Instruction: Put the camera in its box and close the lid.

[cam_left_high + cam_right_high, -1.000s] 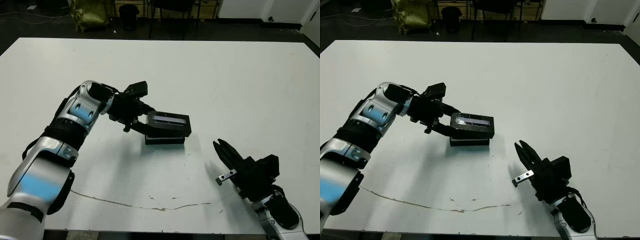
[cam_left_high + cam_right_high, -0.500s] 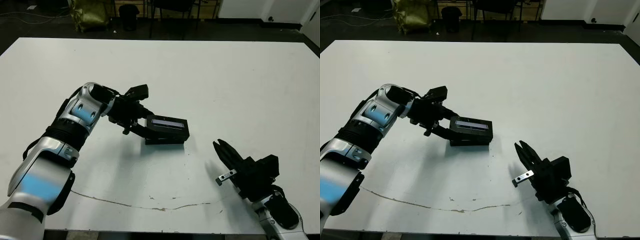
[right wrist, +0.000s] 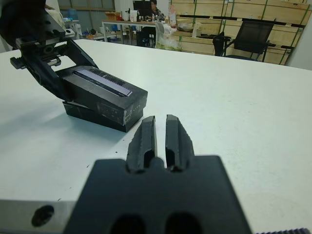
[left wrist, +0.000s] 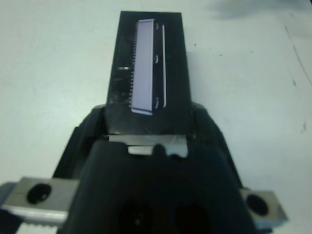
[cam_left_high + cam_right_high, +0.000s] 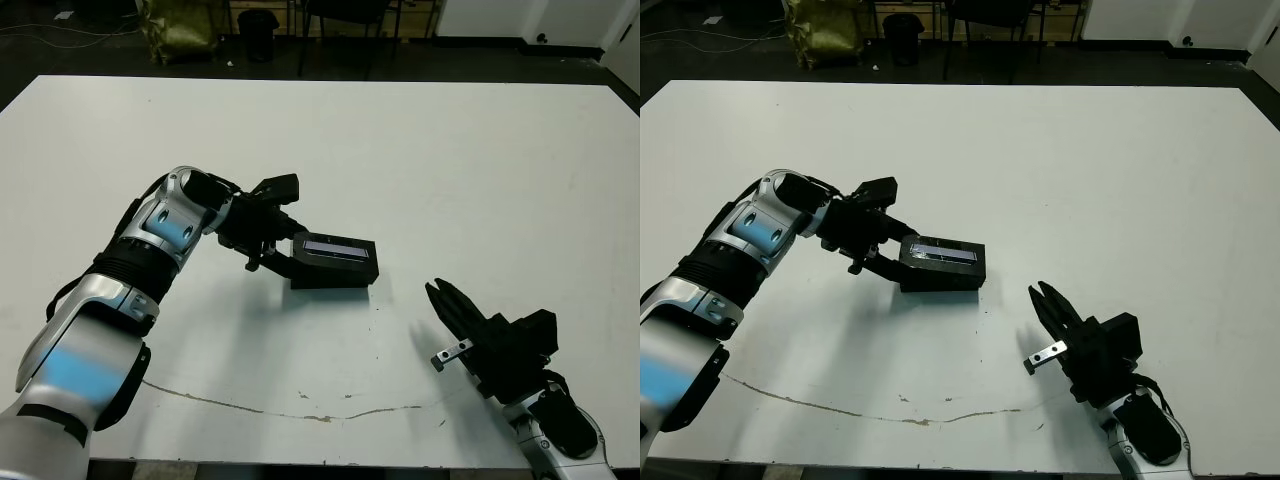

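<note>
A: Starting big: white table [image 5: 480, 170], a black box on it. Left arm reaches in from 9 o'clock. Where's the lid?

B: Lid [image 5: 335, 253] sits on the box [image 5: 328, 281], just left of table centre. In the right wrist view the lid is tilted, the end by the left gripper riding higher, and a strip of box base shows under it. So not fully seated, I'd say.

A: Left gripper [image 5: 284, 253]?

B: Pinching the lid's short end at its 9 o'clock. The left wrist view shows both fingers hugging that end, silvery strip running away from them.

A: Right gripper [image 5: 438, 295]?

B: Parked at 4 o'clock from the box, well apart, holding nothing. Fingers [image 3: 174, 136] pressed nearly together, a thin slit between.

A: Camera?

B: Not visible anywhere. Presumably inside under the lid, can't confirm.

A: Handling?

B: Judging only: lid looks like stiff card, light, smooth finish, may slip or skew under an end pinch. Box is light too and could slide on the table when pushed. Better to hold the short ends or long edges and press down evenly.
</note>
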Motion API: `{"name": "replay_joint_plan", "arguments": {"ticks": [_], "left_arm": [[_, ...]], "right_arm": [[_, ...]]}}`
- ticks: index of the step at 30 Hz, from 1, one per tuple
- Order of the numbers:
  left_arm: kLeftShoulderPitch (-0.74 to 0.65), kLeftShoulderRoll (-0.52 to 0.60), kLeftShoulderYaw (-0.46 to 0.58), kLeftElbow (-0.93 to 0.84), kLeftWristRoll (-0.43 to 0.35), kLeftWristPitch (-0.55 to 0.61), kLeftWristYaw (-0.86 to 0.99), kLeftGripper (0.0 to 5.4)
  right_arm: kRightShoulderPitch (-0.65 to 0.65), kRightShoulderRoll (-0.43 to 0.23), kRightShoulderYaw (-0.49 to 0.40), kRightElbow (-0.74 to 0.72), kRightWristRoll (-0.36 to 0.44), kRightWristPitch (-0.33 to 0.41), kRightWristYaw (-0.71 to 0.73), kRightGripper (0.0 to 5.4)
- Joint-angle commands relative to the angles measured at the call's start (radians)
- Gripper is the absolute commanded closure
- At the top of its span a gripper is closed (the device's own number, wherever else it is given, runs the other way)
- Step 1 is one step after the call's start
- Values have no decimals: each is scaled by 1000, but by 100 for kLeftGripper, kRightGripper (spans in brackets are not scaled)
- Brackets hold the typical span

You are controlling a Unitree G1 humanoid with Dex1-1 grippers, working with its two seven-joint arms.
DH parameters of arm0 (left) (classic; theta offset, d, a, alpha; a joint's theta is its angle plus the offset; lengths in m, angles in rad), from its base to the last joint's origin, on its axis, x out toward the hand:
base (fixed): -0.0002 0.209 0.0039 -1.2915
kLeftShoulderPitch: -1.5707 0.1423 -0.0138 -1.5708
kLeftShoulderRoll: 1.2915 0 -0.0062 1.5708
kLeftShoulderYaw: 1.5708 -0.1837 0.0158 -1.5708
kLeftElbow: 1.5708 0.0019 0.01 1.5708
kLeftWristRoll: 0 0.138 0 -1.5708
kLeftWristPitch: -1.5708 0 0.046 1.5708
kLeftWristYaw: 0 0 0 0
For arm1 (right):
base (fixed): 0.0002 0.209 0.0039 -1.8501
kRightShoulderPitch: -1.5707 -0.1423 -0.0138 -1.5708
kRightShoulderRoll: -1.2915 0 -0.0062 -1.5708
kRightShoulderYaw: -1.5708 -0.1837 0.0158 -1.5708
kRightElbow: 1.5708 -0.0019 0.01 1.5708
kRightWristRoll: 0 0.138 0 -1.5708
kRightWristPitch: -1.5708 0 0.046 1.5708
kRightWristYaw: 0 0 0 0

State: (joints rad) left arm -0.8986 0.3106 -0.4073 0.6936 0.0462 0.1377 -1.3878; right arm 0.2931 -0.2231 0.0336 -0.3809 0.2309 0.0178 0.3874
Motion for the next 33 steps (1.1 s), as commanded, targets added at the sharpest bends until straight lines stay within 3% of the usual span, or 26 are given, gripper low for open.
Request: {"name": "replay_joint_plan", "arguments": {"ticks": [1,20,33], "left_arm": [[26,11,-14,-2,22,1,7,299],[62,-14,-30,-24,44,47,86,299],[79,-5,-45,-23,64,15,99,299]], "right_arm": [[18,-5,-2,-1,5,21,-2,540],[32,-5,-2,-5,3,15,-7,540],[32,-5,-4,1,6,9,-1,540]]}}
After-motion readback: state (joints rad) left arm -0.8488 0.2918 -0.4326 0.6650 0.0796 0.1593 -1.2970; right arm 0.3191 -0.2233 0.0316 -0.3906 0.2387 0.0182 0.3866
